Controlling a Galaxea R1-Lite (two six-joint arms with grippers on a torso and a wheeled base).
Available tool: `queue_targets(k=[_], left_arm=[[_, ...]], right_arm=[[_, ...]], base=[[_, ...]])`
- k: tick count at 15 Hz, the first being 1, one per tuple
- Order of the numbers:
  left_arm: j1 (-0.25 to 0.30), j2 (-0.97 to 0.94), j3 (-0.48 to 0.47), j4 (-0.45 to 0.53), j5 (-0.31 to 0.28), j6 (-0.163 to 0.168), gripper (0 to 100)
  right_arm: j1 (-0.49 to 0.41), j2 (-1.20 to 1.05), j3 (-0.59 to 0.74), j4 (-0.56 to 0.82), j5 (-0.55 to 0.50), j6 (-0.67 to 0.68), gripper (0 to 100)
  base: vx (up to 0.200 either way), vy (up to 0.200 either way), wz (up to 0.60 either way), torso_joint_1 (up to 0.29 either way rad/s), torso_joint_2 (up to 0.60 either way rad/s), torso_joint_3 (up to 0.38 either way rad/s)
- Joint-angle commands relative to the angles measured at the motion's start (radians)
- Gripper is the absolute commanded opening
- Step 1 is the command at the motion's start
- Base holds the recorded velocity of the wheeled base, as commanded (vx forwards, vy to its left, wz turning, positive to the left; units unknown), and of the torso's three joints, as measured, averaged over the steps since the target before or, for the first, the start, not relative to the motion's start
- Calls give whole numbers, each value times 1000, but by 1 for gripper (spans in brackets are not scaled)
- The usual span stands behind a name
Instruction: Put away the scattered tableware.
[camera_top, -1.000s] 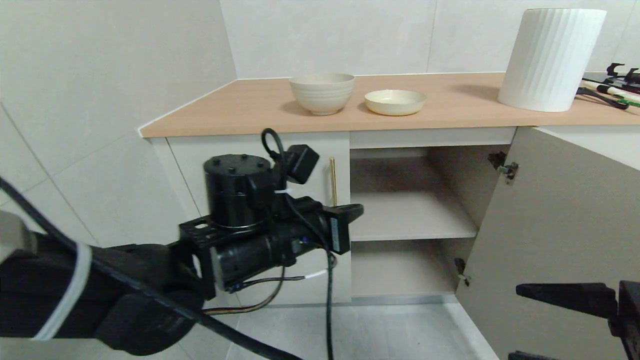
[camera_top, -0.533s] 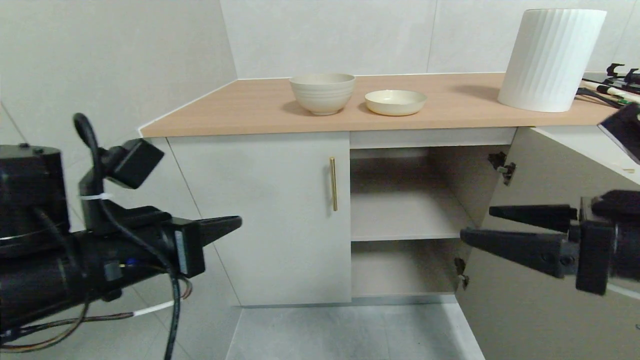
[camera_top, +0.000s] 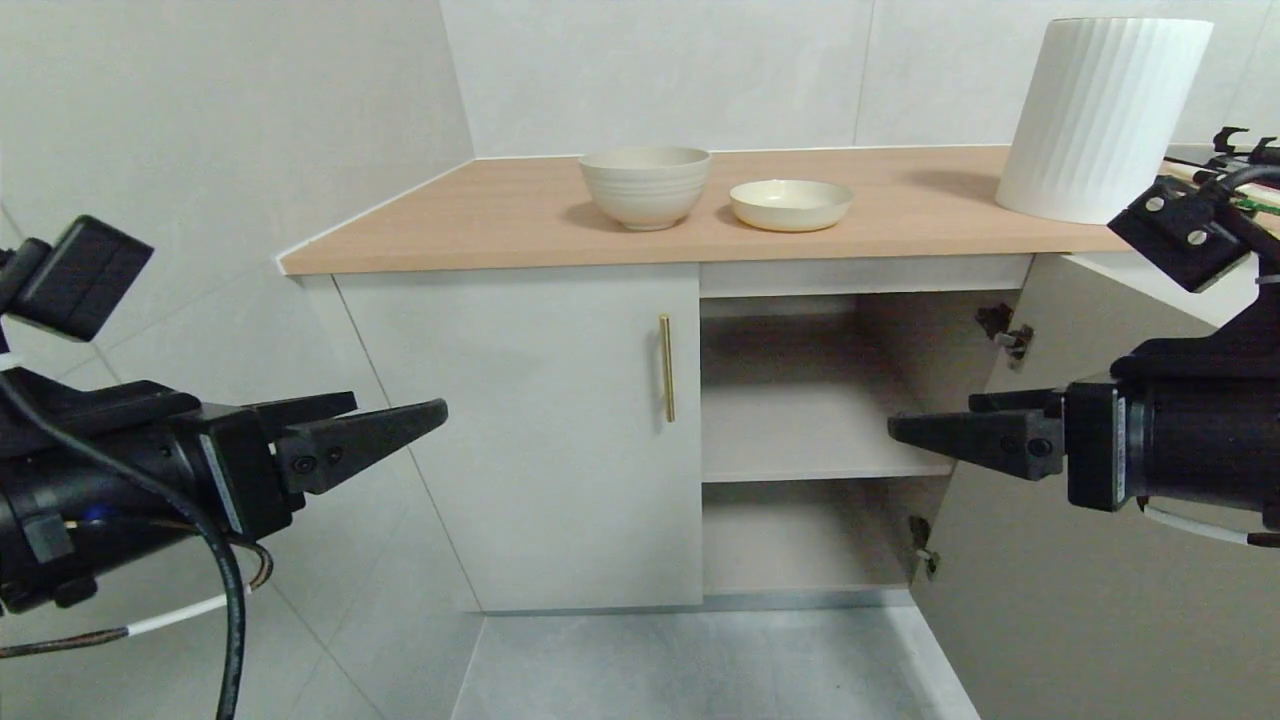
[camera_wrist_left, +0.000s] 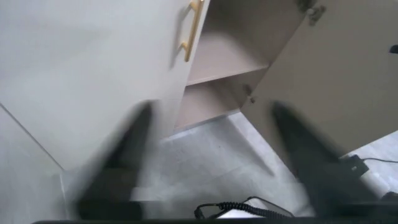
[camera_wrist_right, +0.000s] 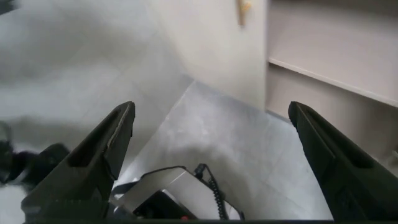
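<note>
Wood counter (camera_top: 480, 220) bears bowl (camera_top: 645, 186), dish (camera_top: 790, 204), white canister (camera_top: 1100, 120); left end effector (camera_top: 398, 410) and right end effector (camera_top: 932, 420) hang spread

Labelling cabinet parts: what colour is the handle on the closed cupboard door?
The handle is gold, seen best in the head view.

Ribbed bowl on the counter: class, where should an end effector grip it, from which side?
On the bowl, likely the near rim, pinched from above, one finger inside: it stands upright and open, its rounded wall wide. The dish sits close on its right.
</note>
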Motion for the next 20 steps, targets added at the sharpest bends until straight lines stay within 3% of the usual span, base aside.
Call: queue_targets(k=[1, 8, 20], left_arm=[[0, -1, -4, -1, 1, 0, 100], [0, -4, -1, 5, 0, 1, 100], [0, 2, -1, 3, -2, 1, 100]], right_arm=[[1, 2, -9, 4, -6, 4, 100], [-3, 0, -8, 11, -7, 4, 100], [-3, -35, 3, 41, 5, 3, 100]], base=[[0, 0, 0, 0, 0, 0], [0, 0, 0, 0, 0, 0], [200, 0, 0, 3, 1, -1]])
